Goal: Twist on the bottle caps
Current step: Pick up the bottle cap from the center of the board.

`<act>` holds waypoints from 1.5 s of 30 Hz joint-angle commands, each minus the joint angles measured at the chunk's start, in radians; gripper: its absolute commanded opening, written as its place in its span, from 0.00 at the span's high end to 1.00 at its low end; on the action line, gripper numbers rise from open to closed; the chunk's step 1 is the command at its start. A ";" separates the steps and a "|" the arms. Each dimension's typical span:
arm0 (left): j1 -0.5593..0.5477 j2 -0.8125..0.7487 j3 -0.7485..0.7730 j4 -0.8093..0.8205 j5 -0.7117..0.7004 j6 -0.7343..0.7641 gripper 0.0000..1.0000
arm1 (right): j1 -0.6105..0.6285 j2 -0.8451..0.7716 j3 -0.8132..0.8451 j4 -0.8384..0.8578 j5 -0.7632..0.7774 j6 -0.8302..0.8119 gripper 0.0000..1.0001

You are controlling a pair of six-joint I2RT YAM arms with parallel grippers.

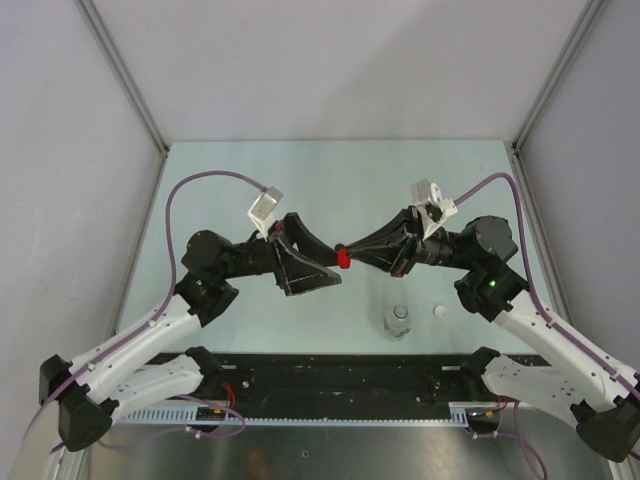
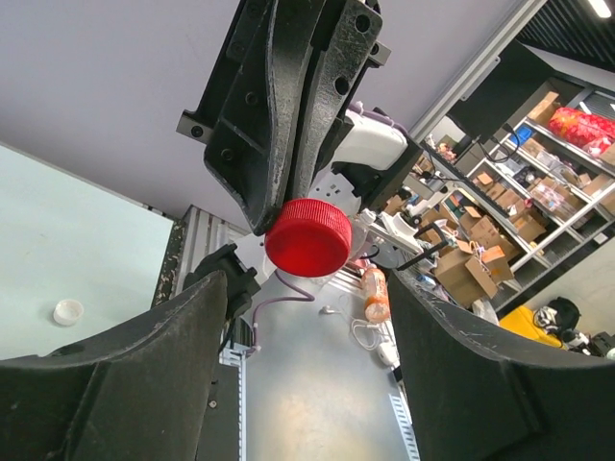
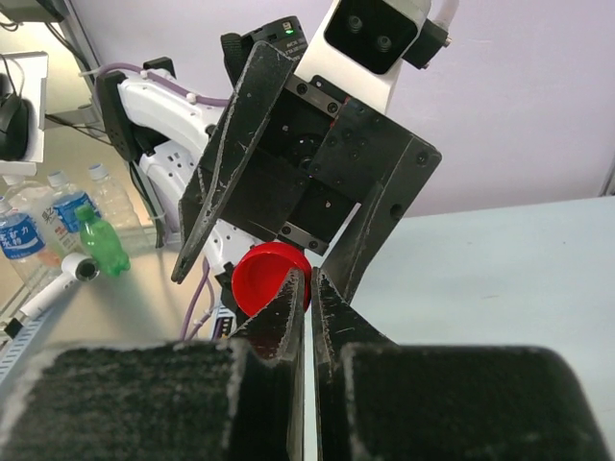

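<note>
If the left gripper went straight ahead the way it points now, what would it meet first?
Most likely the round red plastic screw cap, pinched in the right gripper tips, dead ahead between the left gripper open fingers. How near is unclear.

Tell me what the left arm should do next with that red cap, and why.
Probably close the left gripper gently on the red cap. The right gripper pinches it in the air, right between the left one's open fingers, so this looks like a handover; closing first should keep it from dropping.

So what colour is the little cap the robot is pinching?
The cap is red; the left wrist view shows it best.
</note>
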 commanded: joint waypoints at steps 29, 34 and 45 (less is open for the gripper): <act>-0.003 -0.050 -0.019 0.080 0.016 -0.044 0.51 | 0.032 0.052 0.003 0.055 -0.044 0.008 1.00; 0.000 -0.063 -0.025 0.081 -0.005 -0.038 0.60 | 0.032 0.056 0.003 0.035 -0.058 -0.012 1.00; 0.041 -0.114 -0.060 0.078 -0.078 -0.018 0.67 | 0.027 0.040 0.003 -0.011 0.008 -0.037 0.67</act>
